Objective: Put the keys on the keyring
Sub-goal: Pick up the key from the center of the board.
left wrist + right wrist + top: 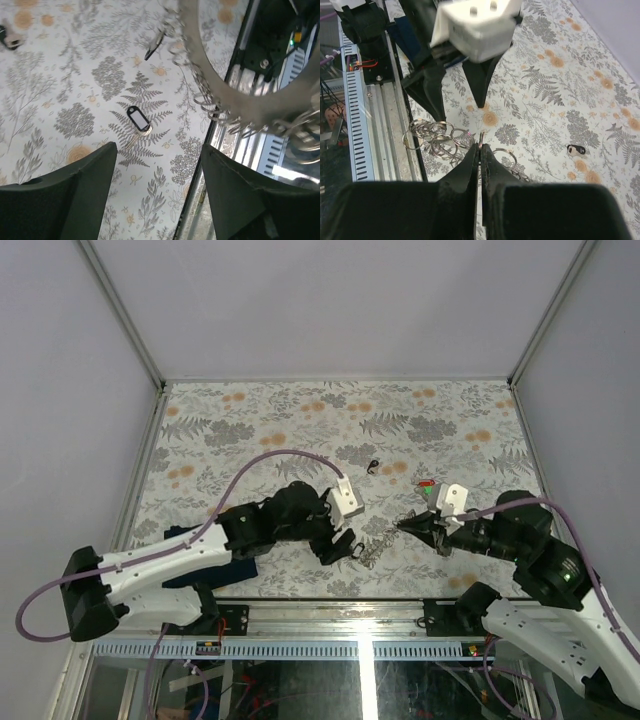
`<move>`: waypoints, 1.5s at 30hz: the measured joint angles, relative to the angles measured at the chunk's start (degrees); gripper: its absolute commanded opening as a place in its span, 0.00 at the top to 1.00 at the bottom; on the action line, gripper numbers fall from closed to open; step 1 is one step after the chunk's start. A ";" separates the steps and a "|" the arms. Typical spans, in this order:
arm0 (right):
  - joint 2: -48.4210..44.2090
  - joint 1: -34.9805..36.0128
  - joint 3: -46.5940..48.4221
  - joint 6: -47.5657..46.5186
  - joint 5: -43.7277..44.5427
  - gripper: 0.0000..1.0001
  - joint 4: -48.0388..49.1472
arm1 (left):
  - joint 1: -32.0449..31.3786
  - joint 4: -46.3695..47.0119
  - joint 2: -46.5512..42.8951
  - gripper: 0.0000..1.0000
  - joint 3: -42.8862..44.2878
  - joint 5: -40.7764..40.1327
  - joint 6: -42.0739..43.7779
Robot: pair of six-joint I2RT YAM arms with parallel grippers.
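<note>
We judge nothing threaded yet — our right pincer (pixel 481 148) pinches the keyring (pixel 436 137) near the front of the bench (pixel 250 420), our left pincer (pixel 159 147) gapes empty over a loose key (pixel 139 120) — all threading remains.

In the left wrist view the keyring (pixel 210 107) hangs very near to the lens. It is blurred, and the top and right edges cut it off. A corner key (pixel 7 39) is half outside the picture. From above, the small key (pixel 373 466) is too tiny to tell its shape. The right hand (pixel 481 146), fingers pressed together, covers some rings behind it.
</note>
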 measured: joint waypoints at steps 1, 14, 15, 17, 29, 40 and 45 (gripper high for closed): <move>-0.52 0.00 0.39 -0.02 0.15 1.00 -0.92 | 0.24 1.20 0.70 0.33 -0.92 1.14 1.29; -7.13 0.00 9.92 -0.37 5.11 1.00 -10.43 | 6.73 13.70 17.09 0.45 -6.54 16.55 14.14; -7.39 0.00 10.84 -0.42 5.77 1.00 -11.21 | 6.84 14.08 18.14 0.46 -6.40 17.27 14.82; -7.89 0.00 12.22 -0.50 6.71 1.00 -12.44 | 6.82 14.43 20.09 0.48 -5.73 18.80 16.24; -10.23 0.00 13.33 -0.61 10.93 1.00 -16.28 | 6.82 16.09 27.47 0.63 -3.67 22.84 20.11; -11.32 0.00 13.25 -0.92 11.82 1.00 -16.37 | 6.82 16.31 31.56 0.62 -2.93 23.04 20.81; -11.58 0.00 12.81 -1.03 11.87 1.00 -16.35 | 6.82 16.31 33.00 0.67 -2.71 22.75 20.81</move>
